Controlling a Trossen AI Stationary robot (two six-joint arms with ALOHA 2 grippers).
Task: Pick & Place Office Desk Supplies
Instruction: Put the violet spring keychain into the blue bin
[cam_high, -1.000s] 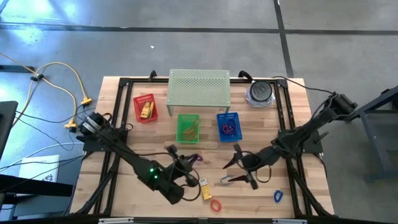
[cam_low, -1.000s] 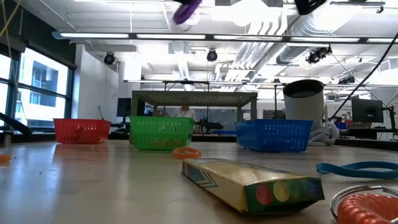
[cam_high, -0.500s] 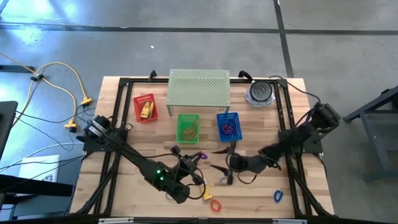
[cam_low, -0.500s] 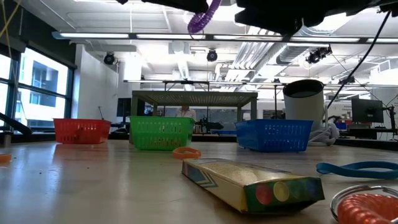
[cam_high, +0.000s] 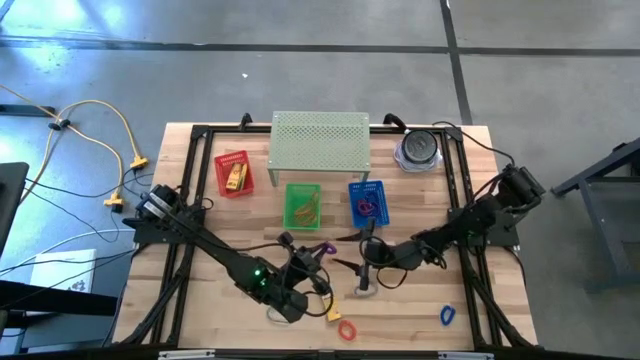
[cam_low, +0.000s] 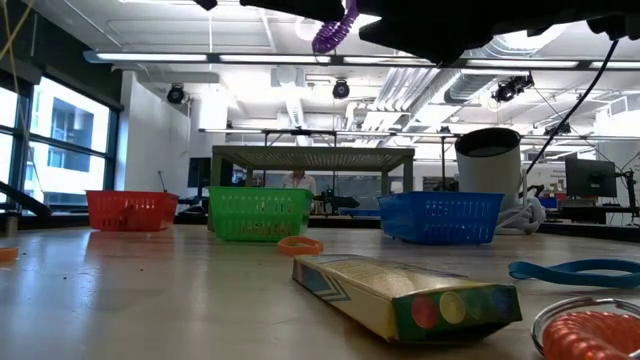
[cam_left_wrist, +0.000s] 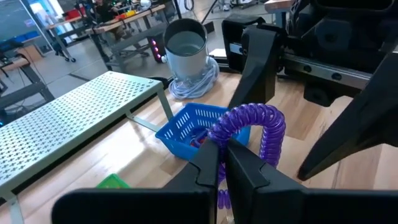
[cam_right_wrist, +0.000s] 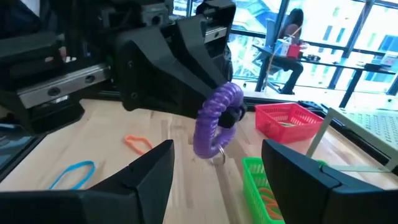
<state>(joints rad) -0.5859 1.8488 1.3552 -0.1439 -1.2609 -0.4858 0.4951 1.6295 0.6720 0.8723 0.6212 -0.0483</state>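
Note:
A purple coiled loop (cam_left_wrist: 249, 124) is in my left gripper (cam_left_wrist: 219, 163), which is shut on it above the table's middle (cam_high: 320, 250); the low view shows the loop (cam_low: 335, 25) high up. My right gripper (cam_right_wrist: 217, 163) is open and faces the left one (cam_high: 352, 262). Its fingers stand on either side of the loop (cam_right_wrist: 214, 127) without touching it. On the table lie a yellow packet (cam_low: 400, 295), an orange loop (cam_low: 300, 244), a blue loop (cam_high: 446, 316) and a red loop (cam_high: 347, 330). My left gripper pinches the purple coiled loop between its two fingers at one side of the ring (cam_left_wrist: 217, 140). The loop is lifted clear of the table and its free part (cam_right_wrist: 208, 140) hangs beyond the fingertips, between the right gripper's open fingers.
Red (cam_high: 233, 173), green (cam_high: 302, 205) and blue (cam_high: 367, 203) mesh baskets stand in a row before the pale green perforated shelf (cam_high: 320, 142). A grey cup with a cord (cam_high: 418, 150) sits at the far right. A pale loop (cam_high: 362, 290) lies under the right gripper.
My right gripper has moved toward the table's left, up to the purple loop, and now has its open fingers around it. My left gripper has carried the loop a little toward the right gripper, keeping hold.

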